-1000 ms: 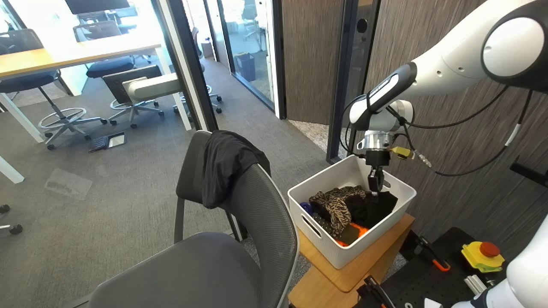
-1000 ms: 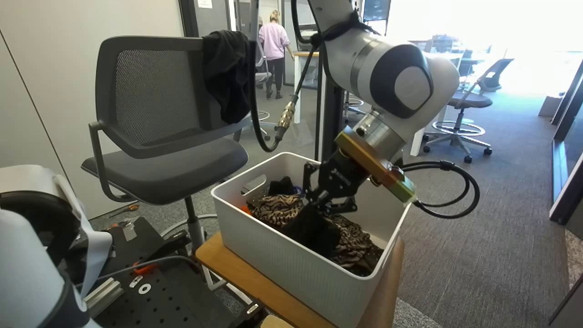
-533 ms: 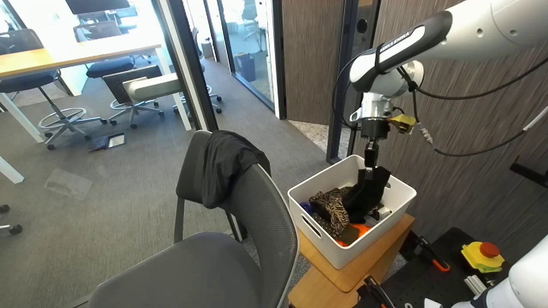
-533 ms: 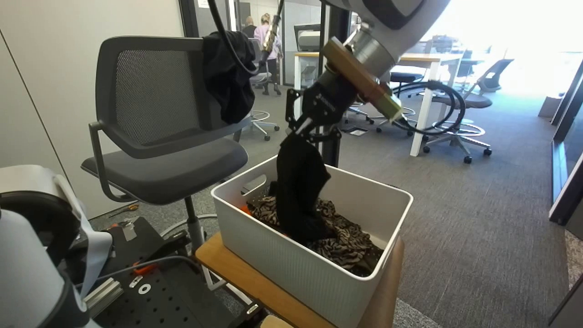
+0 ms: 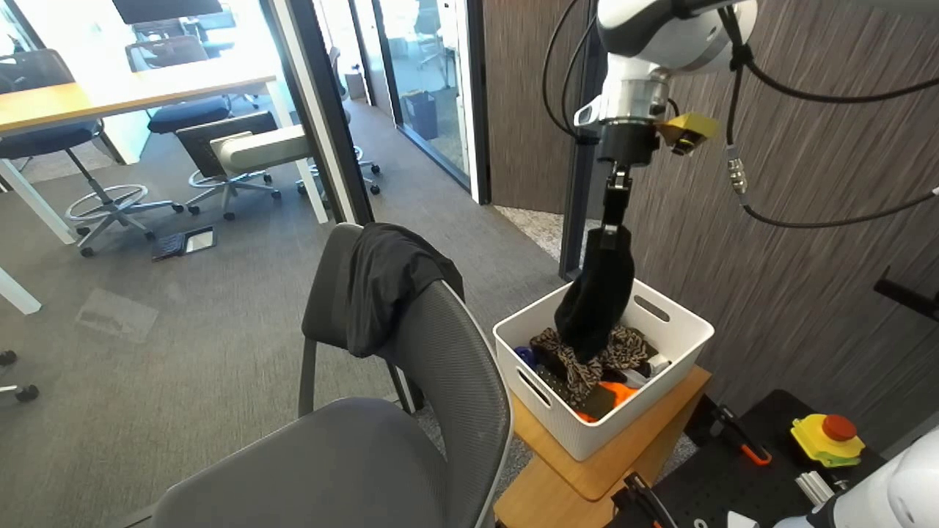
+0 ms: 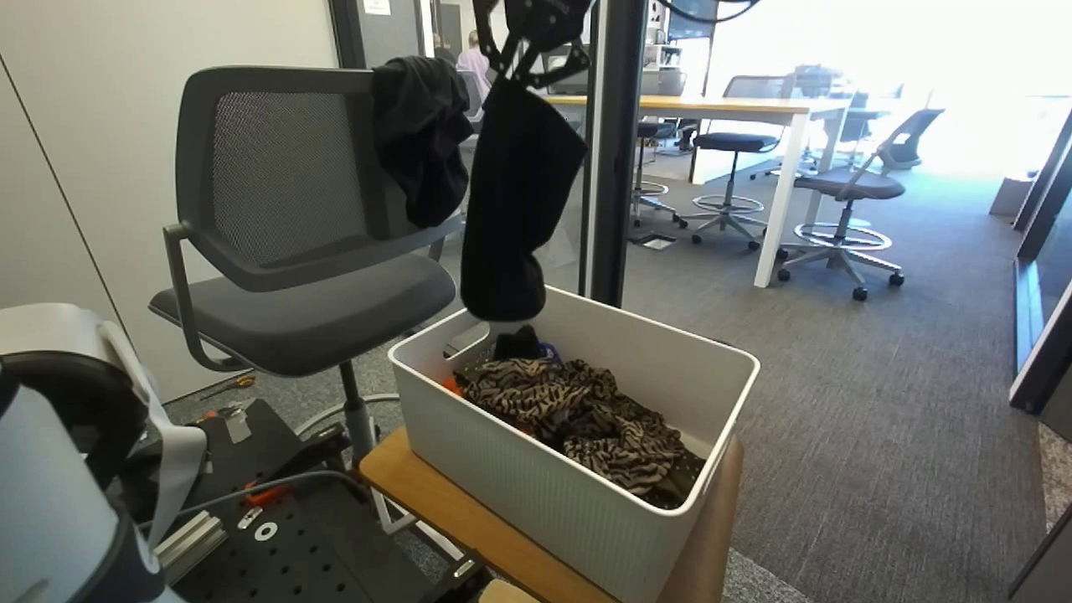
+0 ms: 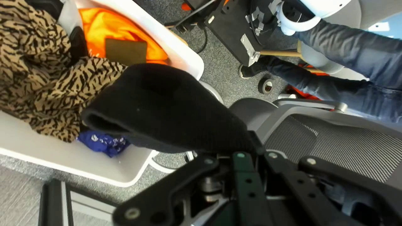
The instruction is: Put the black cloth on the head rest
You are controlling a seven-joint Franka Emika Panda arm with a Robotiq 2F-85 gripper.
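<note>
In an exterior view, the hand (image 5: 610, 235) grasps the limp, matte black cloth (image 5: 596, 293), hanging over a white basket (image 5: 571, 429). In an exterior view, a wrinkled charcoal garment (image 6: 423, 138) drapes over one end of the rounded head rest (image 6: 280, 79). In the wrist view, the black cloth's thick, folded edge partly hides tiger-striped fabric (image 7: 47, 72).

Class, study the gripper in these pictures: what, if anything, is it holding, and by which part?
The gripper is holding the black cloth, pinched by its upper end, with the rest hanging down freely below the hold.
</note>
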